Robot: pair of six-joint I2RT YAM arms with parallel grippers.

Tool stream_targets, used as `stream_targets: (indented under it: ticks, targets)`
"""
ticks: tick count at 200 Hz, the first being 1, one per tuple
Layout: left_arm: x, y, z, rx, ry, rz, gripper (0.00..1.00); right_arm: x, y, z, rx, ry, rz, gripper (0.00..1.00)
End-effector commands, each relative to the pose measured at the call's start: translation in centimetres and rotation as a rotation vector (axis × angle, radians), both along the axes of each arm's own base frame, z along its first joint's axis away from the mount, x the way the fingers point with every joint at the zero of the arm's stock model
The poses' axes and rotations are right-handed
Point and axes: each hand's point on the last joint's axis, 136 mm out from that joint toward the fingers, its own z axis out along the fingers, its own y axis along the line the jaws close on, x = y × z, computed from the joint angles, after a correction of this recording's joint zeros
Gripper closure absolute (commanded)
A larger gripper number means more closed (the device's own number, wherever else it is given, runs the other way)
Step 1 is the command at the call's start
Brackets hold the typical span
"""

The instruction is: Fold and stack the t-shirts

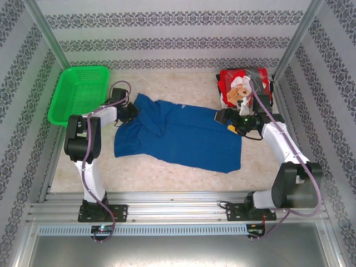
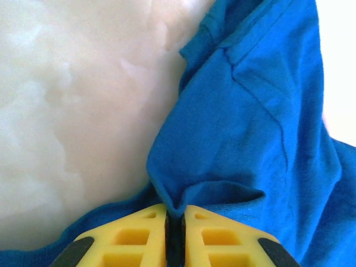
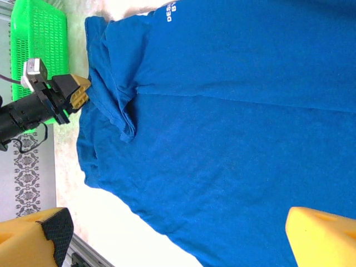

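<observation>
**Item 1: blue t-shirt** (image 1: 178, 136). Royal blue cloth, spread mostly flat across the middle of the bench (image 1: 167, 178). Its left end is rumpled and folded over on itself. In the right wrist view, white lettering (image 3: 169, 11) shows near one edge.

**Item 2: red t-shirt** (image 1: 245, 89). Lies bundled at the far right corner of the bench with a teddy-bear print facing up. It is close to the far right corner of the blue t-shirt. Whether the two touch cannot be told.

**Item 3: green basket** (image 1: 78, 94). Plastic mesh, at the far left corner of the bench, tilted against the side wall and apart from both shirts.

**Item 4: left pincer** (image 2: 175, 214). Its yellow fingers (image 2: 133, 233) are pressed together, pinching a raised fold at the left edge of the blue t-shirt. The cloth puckers into a small peak where it enters the jaws. In the top view the left pincer sits at the shirt's far left end, near the basket.

**Item 5: right pincer** (image 3: 178, 222). Spread wide and holding nothing, with blue cloth visible between its two yellow fingers (image 3: 322, 236). In the top view it sits at the far right edge of the blue t-shirt, just in front of the red t-shirt.
</observation>
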Motion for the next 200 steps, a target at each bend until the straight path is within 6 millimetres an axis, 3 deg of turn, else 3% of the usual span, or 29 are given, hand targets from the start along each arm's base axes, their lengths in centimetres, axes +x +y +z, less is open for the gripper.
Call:
stream_targets:
  ticks: [1, 80, 124, 182, 190, 200]
  targets:
    - [1.2, 0.7, 2.8, 0.007, -0.072, 0.001, 0.9, -0.1, 0.5, 1.4, -0.002, -0.042, 0.025, 0.02]
    - [-2.4, 1.4, 4.7, 0.051, -0.046, -0.008, 0.96, -0.2, 0.5, 1.1, -0.002, -0.039, 0.02, 0.02]
    - [-4.7, 1.8, 3.2, 0.066, 0.011, 0.008, 0.96, 0.1, 0.5, 0.9, 0.002, -0.035, 0.019, 0.02]
    - [-5.9, 3.4, 1.2, 0.133, 0.08, 0.045, 0.96, -0.2, 0.5, 1.0, -0.002, -0.037, 0.022, 0.02]
    - [-5.8, 3.5, 1.1, 0.133, 0.079, 0.042, 0.94, -0.2, 0.5, 1.0, -0.004, -0.037, 0.021, 0.02]
    - [-5.2, 3.1, 1.0, 0.118, 0.069, 0.03, 0.84, -0.3, 0.4, 0.9, -0.005, -0.035, 0.019, 0.02]
